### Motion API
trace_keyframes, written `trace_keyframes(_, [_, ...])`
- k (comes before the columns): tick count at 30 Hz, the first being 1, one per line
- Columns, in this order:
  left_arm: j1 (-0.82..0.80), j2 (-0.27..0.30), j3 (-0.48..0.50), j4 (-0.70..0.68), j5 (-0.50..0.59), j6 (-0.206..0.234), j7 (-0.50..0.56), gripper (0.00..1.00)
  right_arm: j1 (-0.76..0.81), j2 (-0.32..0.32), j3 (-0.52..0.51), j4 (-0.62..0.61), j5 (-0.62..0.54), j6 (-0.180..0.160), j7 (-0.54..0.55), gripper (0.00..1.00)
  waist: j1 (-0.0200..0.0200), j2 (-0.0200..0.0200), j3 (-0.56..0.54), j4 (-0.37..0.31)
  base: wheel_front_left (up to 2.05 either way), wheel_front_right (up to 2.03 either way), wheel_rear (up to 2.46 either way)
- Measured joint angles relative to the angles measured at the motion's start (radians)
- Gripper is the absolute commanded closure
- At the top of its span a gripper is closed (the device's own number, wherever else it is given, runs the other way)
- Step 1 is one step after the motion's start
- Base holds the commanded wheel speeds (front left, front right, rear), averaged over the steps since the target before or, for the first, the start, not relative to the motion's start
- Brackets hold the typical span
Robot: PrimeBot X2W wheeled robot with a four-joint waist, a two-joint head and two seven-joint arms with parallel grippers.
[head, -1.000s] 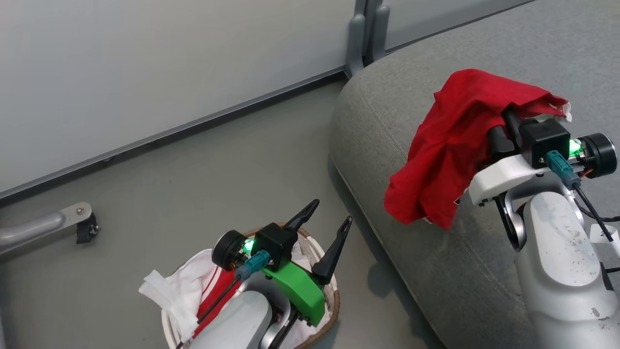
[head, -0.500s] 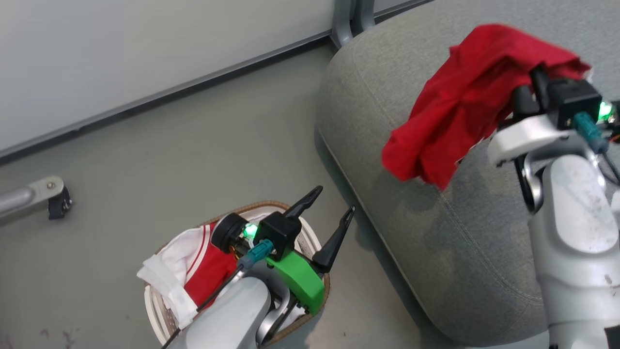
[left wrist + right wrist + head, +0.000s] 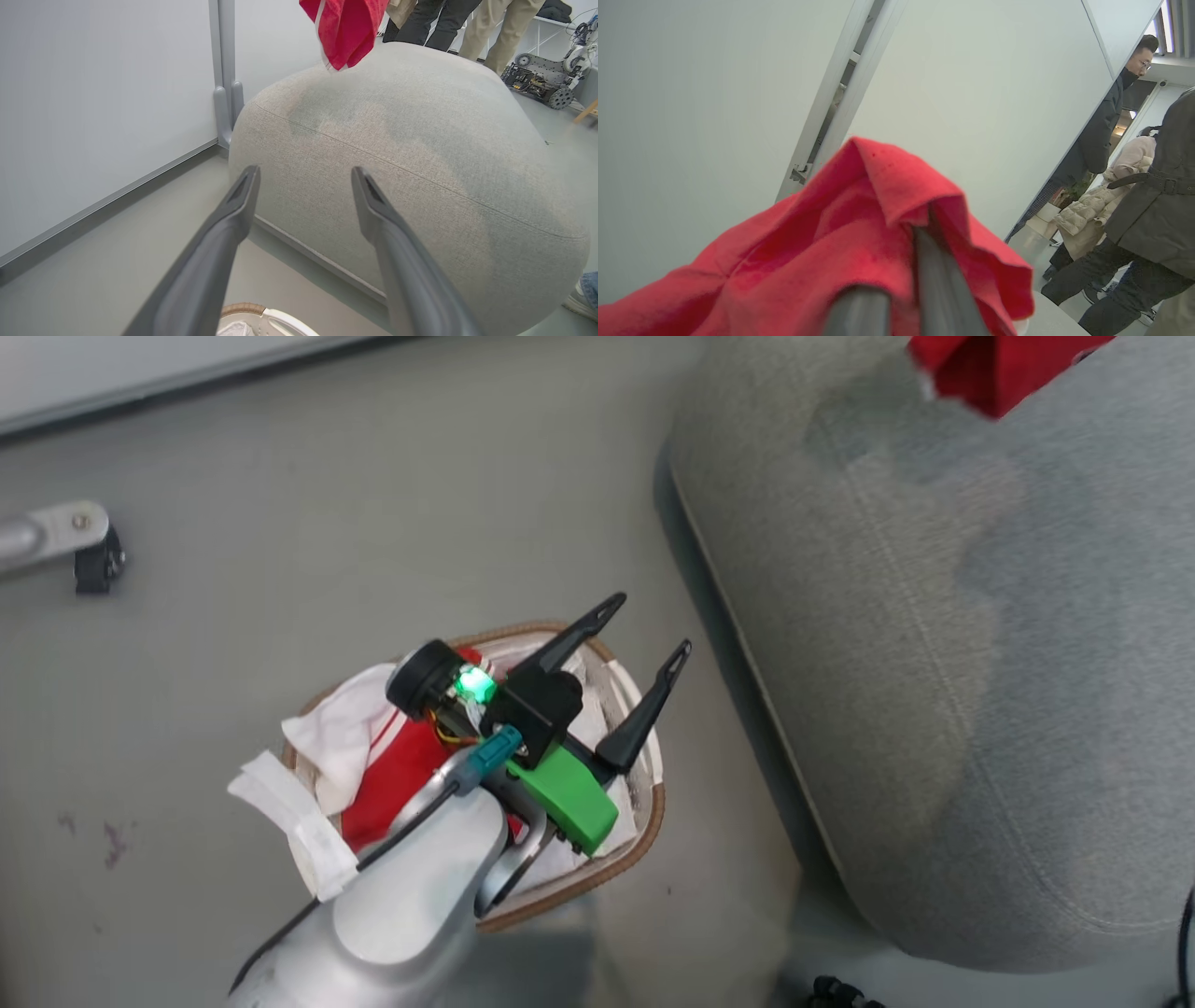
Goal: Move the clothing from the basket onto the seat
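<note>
At the far left of the floor (image 3: 233, 616) in my head view stands a metal leg with a black caster (image 3: 93, 560). To its right the basket (image 3: 656, 803) sits on the floor, near the seat's left edge but apart from it. Inside it the striped garment (image 3: 392, 784) lies bunched, and some white cloth (image 3: 299, 821) spills over the basket's left rim. My left pincer (image 3: 651, 623) hangs above the basket's right side, released, its fingers spread wide and holding nothing, pointing toward the seat (image 3: 934, 663). Above the seat the red garment (image 3: 999, 369) hangs in the air, draped over my right pincer (image 3: 896, 275). That pincer is clenched on the garment, with its fingertips buried in the folds. I cannot tell whether the garment's lowest corner touches the seat. In the right wrist view a pale wall panel (image 3: 714, 93) stands behind the garment, and people (image 3: 1148, 200) stand at the right.
</note>
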Motion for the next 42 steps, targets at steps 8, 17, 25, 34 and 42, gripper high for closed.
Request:
trace_keyframes(8, [-0.046, 0.007, 0.018, -0.031, 0.034, 0.000, 0.000, 0.00, -0.093, -0.046, -0.104, 0.069, -0.091, 0.000, 0.000, 1.00, 0.0001, 0.0000, 0.146, 0.059, 0.00, 0.00, 0.00])
trace_keyframes(17, [-0.055, 0.001, 0.022, -0.034, 0.046, 0.000, 0.000, 0.00, -0.017, 0.002, -0.205, 0.179, -0.138, 0.000, 0.000, 1.00, 0.0001, 0.0000, 0.252, 0.125, 0.00, 0.00, 0.00])
trace_keyframes(25, [-0.054, -0.006, 0.021, -0.018, 0.041, 0.000, 0.000, 0.00, 0.050, 0.007, -0.242, 0.257, -0.139, 0.000, 0.000, 0.75, 0.0001, 0.0000, 0.242, 0.148, 0.00, 0.00, 0.00])
trace_keyframes(34, [-0.022, -0.017, 0.048, -0.002, 0.024, 0.000, 0.000, 0.00, 0.180, 0.026, -0.250, 0.235, -0.069, 0.000, 0.000, 0.00, 0.0000, 0.0000, 0.175, 0.153, 0.00, 0.00, 0.00])
trace_keyframes(42, [0.030, -0.027, 0.094, 0.007, 0.011, 0.000, 0.000, 0.00, 0.322, 0.042, -0.233, 0.192, -0.014, 0.000, 0.000, 0.00, -0.0001, 0.0000, 0.090, 0.164, 0.00, 0.00, 0.00])
